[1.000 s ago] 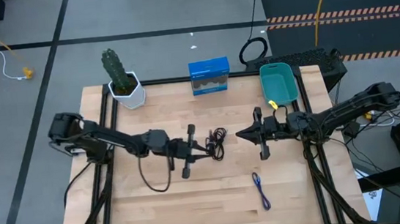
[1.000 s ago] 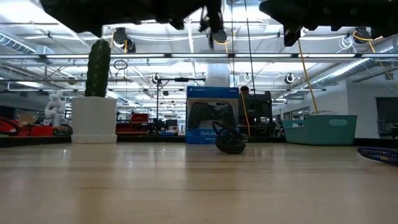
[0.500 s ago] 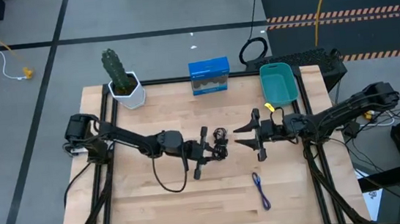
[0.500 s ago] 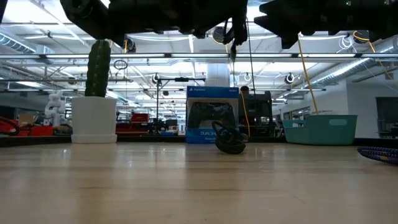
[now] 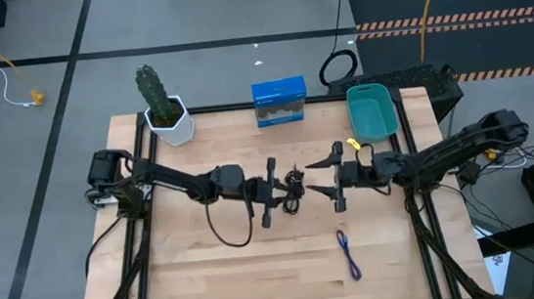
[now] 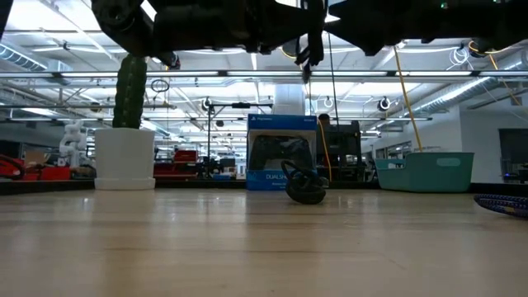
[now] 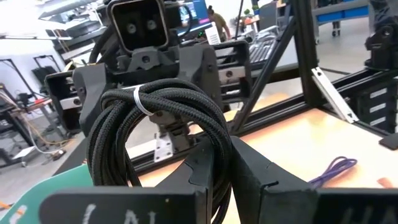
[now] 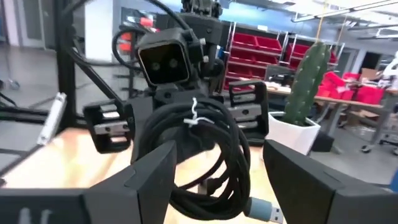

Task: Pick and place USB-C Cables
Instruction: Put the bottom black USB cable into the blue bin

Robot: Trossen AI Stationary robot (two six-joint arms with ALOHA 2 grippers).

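My left gripper (image 5: 285, 188) is shut on a black braided USB-C cable bundle (image 7: 155, 118) tied with a white tie, high above the middle of the table. My right gripper (image 5: 311, 178) faces it from the table's right and is open. Its fingers (image 8: 152, 180) stand just short of that bundle (image 8: 199, 155), and I see no touch. A second black cable bundle (image 6: 304, 188) lies on the table below the grippers. A blue-purple cable (image 5: 349, 254) lies flat near the front right. The teal bin (image 5: 371, 112) stands at the far right. My left gripper pinches the coil's strands (image 7: 219, 146) on one side of the loop between its two fingers. The fingers come level from the table's left. The bundle is lifted clear of the table, and its loop with the white tie (image 7: 140, 99) stands out beyond the fingertips.
A cactus in a white pot (image 5: 168, 120) stands at the far left and a blue box (image 5: 279, 101) at the far middle. A large black cable ring (image 5: 338, 67) lies on the floor beyond the far edge. Bare wood stretches along the near side.
My left gripper has carried the black bundle toward the table's right, up to my right gripper. My right gripper has opened wide, rolled a little and edged toward the table's left, so its fingers now stand just short of the bundle. The cable on the table has stayed put.
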